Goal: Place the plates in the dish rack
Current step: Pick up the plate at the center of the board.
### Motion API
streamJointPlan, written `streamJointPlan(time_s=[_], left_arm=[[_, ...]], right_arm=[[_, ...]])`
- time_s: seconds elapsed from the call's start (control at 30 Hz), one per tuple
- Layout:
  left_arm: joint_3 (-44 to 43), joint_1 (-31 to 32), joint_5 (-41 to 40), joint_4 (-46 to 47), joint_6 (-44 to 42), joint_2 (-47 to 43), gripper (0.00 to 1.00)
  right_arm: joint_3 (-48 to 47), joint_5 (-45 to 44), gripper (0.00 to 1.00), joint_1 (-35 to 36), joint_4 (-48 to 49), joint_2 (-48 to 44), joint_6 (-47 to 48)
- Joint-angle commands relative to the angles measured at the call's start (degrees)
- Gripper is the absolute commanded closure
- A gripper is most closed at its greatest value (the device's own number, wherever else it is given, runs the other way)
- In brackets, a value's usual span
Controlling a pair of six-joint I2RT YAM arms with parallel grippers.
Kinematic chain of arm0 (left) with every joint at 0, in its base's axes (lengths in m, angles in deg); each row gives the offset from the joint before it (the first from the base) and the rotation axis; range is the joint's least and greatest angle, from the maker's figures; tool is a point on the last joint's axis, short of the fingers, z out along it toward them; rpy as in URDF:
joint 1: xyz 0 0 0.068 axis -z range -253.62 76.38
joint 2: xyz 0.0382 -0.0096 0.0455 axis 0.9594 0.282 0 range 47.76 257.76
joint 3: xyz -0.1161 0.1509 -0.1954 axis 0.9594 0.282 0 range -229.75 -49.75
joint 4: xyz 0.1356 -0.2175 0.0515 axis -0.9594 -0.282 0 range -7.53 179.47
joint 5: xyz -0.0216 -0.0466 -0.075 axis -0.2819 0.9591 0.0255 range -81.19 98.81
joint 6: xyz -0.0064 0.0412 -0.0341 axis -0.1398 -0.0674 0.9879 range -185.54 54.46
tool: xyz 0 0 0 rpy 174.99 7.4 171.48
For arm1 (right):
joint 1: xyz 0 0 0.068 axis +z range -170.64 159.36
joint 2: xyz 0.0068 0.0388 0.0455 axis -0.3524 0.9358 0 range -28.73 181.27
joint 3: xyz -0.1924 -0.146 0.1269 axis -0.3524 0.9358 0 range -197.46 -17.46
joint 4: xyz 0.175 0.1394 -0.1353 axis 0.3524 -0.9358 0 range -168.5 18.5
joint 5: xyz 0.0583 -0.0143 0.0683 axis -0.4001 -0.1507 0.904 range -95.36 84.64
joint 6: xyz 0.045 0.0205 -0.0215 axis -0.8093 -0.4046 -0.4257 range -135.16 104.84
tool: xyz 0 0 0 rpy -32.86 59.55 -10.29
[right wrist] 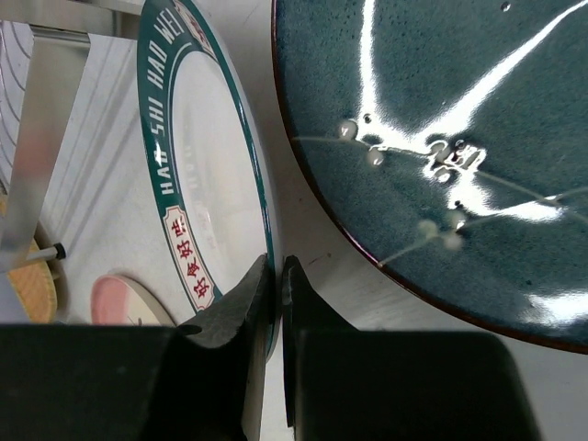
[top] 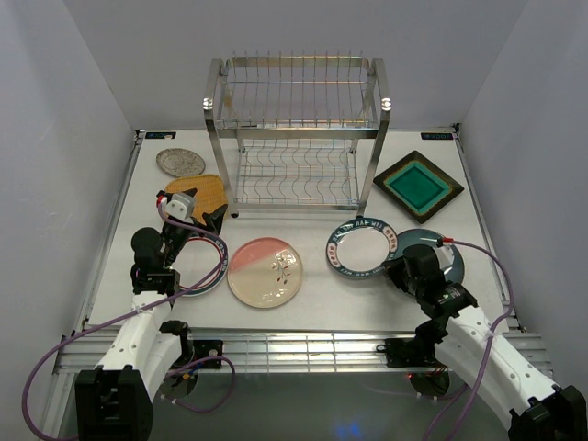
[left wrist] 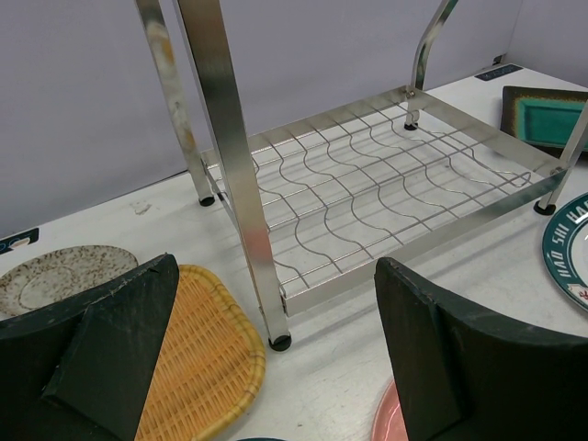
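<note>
overhead, the rack (top: 294, 138) stands at the far middle of the table (top: 312, 308). left gripper (left wrist: 276, 276), fingers spread wide and holding nothing, hangs by the yellow plate (left wrist: 197, 358), facing the rack's near left post. right gripper (right wrist: 274, 280) is pinched onto the rim of the green-rimmed plate (right wrist: 216, 184), which lies in front of the rack, just beside the dark plate (right wrist: 441, 138). pink plate (top: 265, 271) lies between the arms.

A flat white tabletop (top: 317, 299) is enclosed on the left, back and right by plain pale grey walls (top: 64, 110). A silver aluminium rail frame (top: 303, 349) runs along its near edge. Lighting is bright and even.
</note>
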Motion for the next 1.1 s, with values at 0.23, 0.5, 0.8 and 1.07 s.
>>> streamJointPlan(time_s=[0.23, 0.5, 0.8, 1.07], left_arm=[[0.57, 0.12, 1.1, 0.15, -0.24, -1.5, 0.02], [0.66, 0.12, 1.37, 0.15, -0.33, -1.59, 0.02], [0.57, 0.12, 1.28, 0.15, -0.33, -1.68, 0.02], [0.57, 0.12, 1.46, 0.15, -0.42, -1.33, 0.02]], right_arm=[[-12.88, -10.75, 0.92, 0.15, -8.58, -2.27, 9.41], [-23.06, -18.32, 0.92, 0.24, -14.47, -7.1, 14.51], [-33.63, -20.35, 0.92, 0.15, -17.64, -6.66, 21.97], [-41.26, -19.29, 0.92, 0.15, -16.41, -8.86, 25.67]])
